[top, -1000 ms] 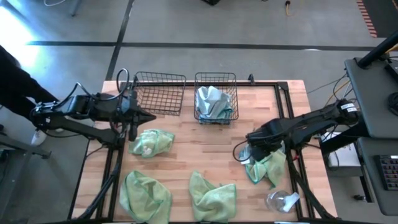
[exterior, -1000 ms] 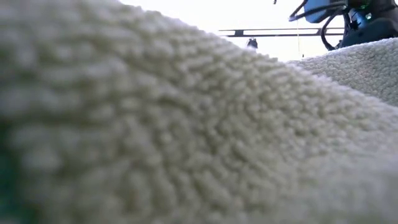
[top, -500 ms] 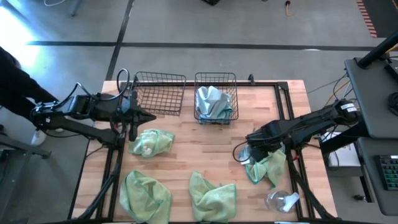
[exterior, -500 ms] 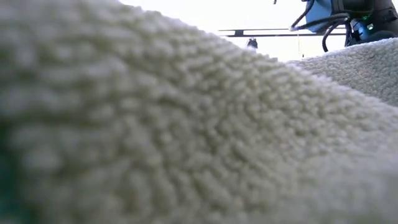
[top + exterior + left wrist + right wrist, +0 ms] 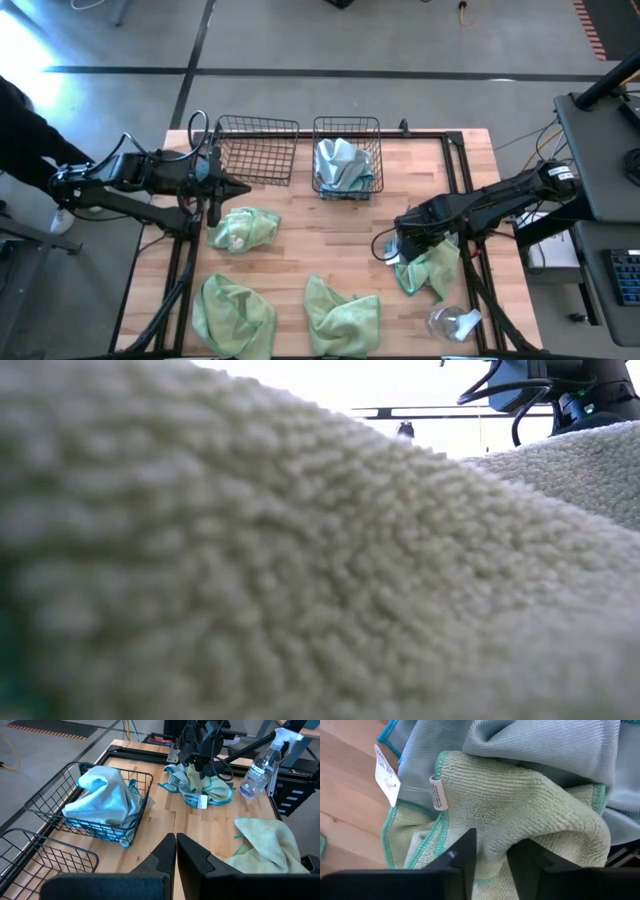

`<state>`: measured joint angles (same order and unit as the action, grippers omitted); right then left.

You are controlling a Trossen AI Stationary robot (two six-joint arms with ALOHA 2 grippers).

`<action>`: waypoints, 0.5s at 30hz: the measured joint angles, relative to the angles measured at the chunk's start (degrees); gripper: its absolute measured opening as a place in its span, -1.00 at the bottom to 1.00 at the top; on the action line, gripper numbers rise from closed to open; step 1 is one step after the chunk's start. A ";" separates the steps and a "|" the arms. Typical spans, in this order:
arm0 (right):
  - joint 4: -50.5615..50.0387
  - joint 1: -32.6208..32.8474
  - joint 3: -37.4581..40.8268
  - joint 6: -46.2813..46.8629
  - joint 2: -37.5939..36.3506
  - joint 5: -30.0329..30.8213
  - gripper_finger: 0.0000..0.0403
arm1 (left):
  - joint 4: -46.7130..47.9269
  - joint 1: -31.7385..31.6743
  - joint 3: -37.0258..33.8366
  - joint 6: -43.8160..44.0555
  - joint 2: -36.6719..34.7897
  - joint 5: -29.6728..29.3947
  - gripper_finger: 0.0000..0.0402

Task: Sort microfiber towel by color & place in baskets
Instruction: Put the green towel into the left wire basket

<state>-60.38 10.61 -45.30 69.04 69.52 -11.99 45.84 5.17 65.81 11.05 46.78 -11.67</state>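
Pressing against the right hand (image 5: 490, 857), a green towel (image 5: 520, 805) bunches.

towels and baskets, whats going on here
A two-arm robot is sorting towels. The right gripper is down on a green and blue-grey towel pile, fingers open. The left gripper waits shut beside the empty basket. The other basket holds a blue-grey towel; three green towels lie loose.

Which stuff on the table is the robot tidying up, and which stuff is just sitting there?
For the job:
green towels
green and blue towels under the right gripper
blue towel in the right basket
empty left basket
left gripper, waiting by it

Just lying about:
clear spray bottle
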 joint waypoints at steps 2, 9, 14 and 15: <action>0.00 0.00 0.00 0.29 0.00 0.02 -0.64 | -0.02 0.00 -0.01 0.00 -0.02 0.01 -1.00; 0.02 0.00 0.00 0.39 0.00 0.02 -0.94 | -0.23 0.00 -0.01 0.00 0.00 -0.01 -1.00; 0.04 -0.15 -0.85 0.40 0.00 0.10 -0.95 | -0.95 -0.02 -0.01 0.00 -0.02 -0.01 -1.00; 0.15 -0.22 -1.41 0.27 0.00 0.19 -0.95 | -0.98 -0.02 -0.01 0.00 -0.02 -0.01 -1.00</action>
<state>-60.23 10.39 -46.71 69.30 69.52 -11.79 44.86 5.15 65.80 11.05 46.76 -11.68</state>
